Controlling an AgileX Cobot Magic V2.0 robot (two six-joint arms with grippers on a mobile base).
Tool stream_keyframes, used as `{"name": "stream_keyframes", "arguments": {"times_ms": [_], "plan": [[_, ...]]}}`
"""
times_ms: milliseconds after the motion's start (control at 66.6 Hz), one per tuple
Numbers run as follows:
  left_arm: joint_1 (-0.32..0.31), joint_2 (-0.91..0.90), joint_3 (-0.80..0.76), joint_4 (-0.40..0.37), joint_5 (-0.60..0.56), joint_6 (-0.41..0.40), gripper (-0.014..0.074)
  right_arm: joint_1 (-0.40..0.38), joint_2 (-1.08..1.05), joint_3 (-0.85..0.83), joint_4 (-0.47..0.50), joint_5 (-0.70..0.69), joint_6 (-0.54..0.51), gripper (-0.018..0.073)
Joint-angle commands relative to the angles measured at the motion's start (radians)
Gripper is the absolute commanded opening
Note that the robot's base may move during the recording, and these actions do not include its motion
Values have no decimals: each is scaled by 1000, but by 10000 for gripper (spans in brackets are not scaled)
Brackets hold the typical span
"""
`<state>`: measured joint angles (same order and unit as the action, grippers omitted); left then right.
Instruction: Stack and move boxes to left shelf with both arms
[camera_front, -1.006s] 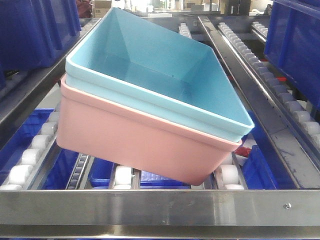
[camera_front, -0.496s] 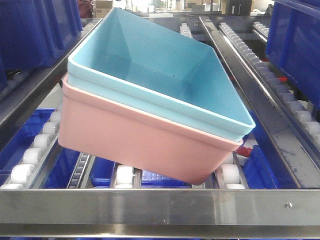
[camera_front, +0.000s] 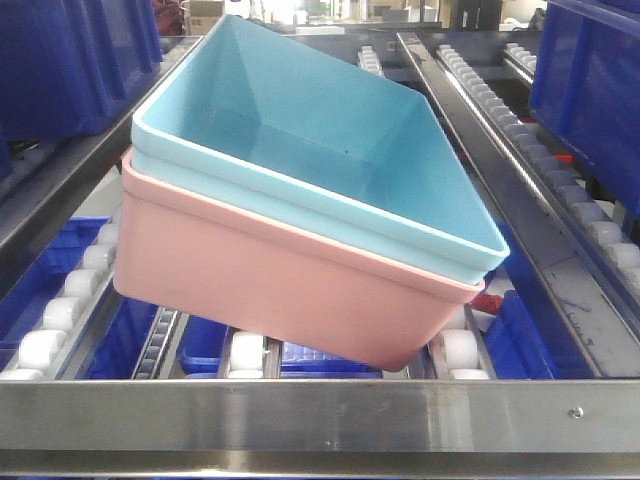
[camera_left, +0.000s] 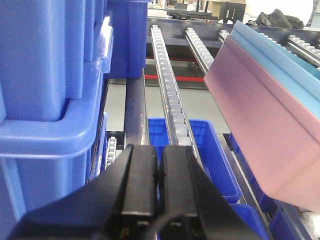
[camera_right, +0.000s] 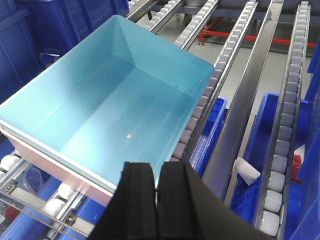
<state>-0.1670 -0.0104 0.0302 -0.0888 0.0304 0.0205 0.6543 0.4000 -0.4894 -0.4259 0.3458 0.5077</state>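
The light blue tub (camera_front: 330, 150) sits nested inside the salmon pink tub (camera_front: 280, 280), and the stacked pair rests on the roller rails (camera_front: 245, 350) of the left shelf (camera_front: 320, 410), just behind its brushed-metal front bar. In the front view the stack lies skewed to the rails, its near right corner dipping toward the bar while the left side stands higher. Both tubs are empty.

The left gripper (camera_left: 159, 172) hangs to the left of the stack, apart from it, its two black fingers pressed almost together with only a thin slit between them and nothing caught there. From the left wrist view the pink wall (camera_left: 265, 130) rises at the right with the blue rim band (camera_left: 280, 55) above it, and a roller rail (camera_left: 172, 100) runs ahead of the fingers.

The right gripper (camera_right: 156, 187) hovers short of the near right corner of the blue tub (camera_right: 110, 95), fingers likewise drawn nearly together and gripping nothing.

Dark blue storage bins (camera_front: 70, 60) stand at the left and right of the rack, and more blue bins (camera_left: 200, 155) lie on the level below the rollers.
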Motion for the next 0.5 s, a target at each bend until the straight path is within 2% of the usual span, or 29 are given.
{"name": "stream_keyframes", "arguments": {"times_ms": [0,481], "plan": [[2,-16,31,-9,-96,3,-3,0,3,-28,-27,-71,-1,55],[2,-16,31,-9,-96,3,-3,0,3,-28,-27,-71,-1,55]]}}
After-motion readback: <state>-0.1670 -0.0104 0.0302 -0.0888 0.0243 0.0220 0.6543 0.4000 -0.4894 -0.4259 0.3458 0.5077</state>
